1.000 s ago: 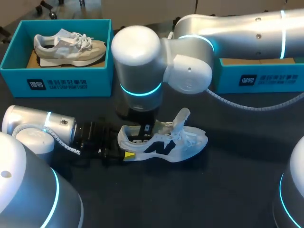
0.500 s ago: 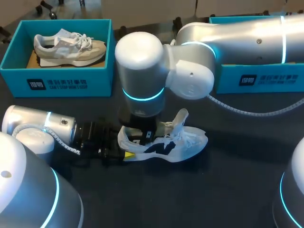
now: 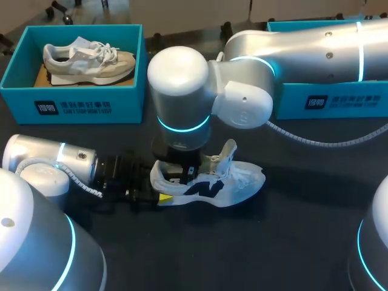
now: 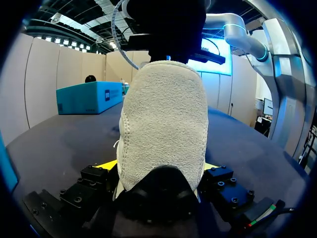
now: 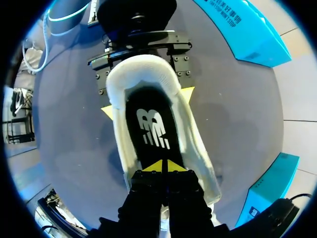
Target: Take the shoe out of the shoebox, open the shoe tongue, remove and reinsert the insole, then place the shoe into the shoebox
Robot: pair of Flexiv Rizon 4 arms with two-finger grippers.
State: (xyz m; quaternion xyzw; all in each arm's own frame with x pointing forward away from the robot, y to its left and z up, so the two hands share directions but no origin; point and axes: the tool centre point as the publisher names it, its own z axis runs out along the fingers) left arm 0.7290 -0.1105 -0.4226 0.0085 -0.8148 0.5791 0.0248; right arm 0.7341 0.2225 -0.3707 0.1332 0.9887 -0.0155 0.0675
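Note:
A white sneaker (image 3: 233, 182) with a dark side logo lies on the black table, toe to the right, tongue pulled up. My left gripper (image 3: 160, 185) is shut on its heel (image 4: 163, 114), one yellow tip on each side. The right wrist view shows those tips against the sneaker's (image 5: 148, 74) two sides. My right gripper (image 5: 162, 166) is shut, its tips together inside the shoe opening just above the black insole (image 5: 151, 129). In the head view the right wrist stands upright over the shoe and the right gripper's fingers show below it.
A teal shoebox (image 3: 73, 100) at the back left holds a second, beige sneaker (image 3: 88, 57). Another teal box (image 3: 339, 100) stands at the back right, partly behind my right arm. A grey cable (image 3: 315, 136) hangs from that arm.
My right arm has come down and a little to the right, bringing its gripper into the shoe opening. The left arm and the sneaker have stayed where they were.

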